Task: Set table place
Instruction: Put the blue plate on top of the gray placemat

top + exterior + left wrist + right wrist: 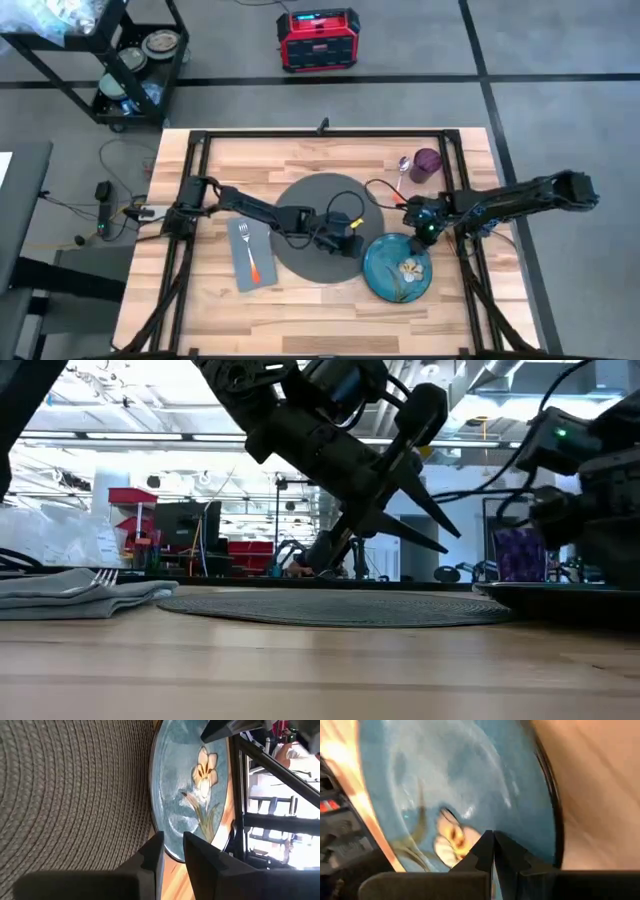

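The plate (398,268), lying just right of the mat (325,227), is judged next for centring there: the left gripper (352,238) slightly parted, the right gripper (424,232) pressed together.

The table (300,310) is light wood. A round grey mat (315,205) lies in the middle. A blue plate (397,267) with a flower lies flat at the mat's right near edge. Left of the mat, a fork (247,251) rests on a grey napkin (262,272). A spoon (402,170) and a purple cup (427,163) sit far right.
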